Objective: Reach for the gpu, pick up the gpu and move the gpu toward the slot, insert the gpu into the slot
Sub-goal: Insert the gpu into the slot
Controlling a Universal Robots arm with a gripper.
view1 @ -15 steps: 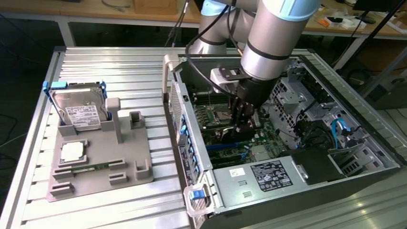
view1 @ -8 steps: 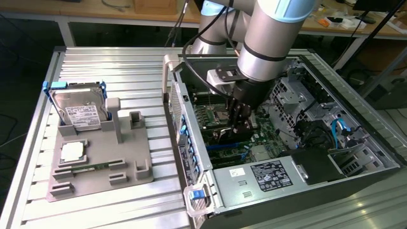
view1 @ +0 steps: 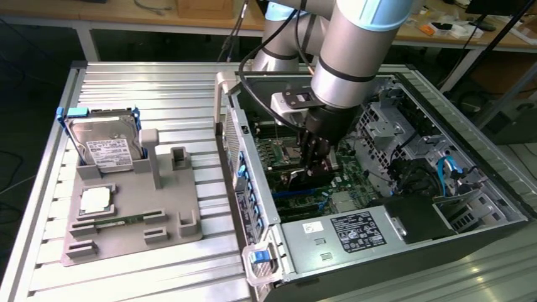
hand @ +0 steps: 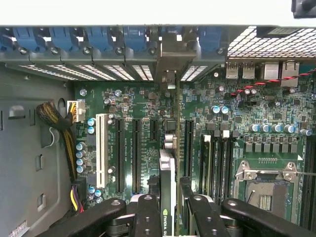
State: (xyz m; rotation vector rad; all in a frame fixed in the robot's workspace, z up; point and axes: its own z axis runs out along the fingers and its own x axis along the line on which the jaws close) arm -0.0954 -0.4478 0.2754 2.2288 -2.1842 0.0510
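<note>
Counter (view1: 126, 82): slatted metal, carries an open computer case (view1: 243, 157).
Motherboard (hand: 148, 98): long connector strips, all parallel.
Gripper (hand: 171, 212): inside the case, half closed, clamped on the gpu (hand: 168, 173).
Gpu: held edge-on, long axis parallel to the strips.
Slot (view1: 295, 201): blue, close beneath the gripper.

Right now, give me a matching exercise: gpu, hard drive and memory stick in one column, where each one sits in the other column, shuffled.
1. gpu
2. hard drive
3. memory stick

A. standing upright in the grey holder
B. set on its long edge in the grey holder
C. between the fingers of the gripper, inside the computer case

Pairs: 1-C, 2-A, 3-B
</note>
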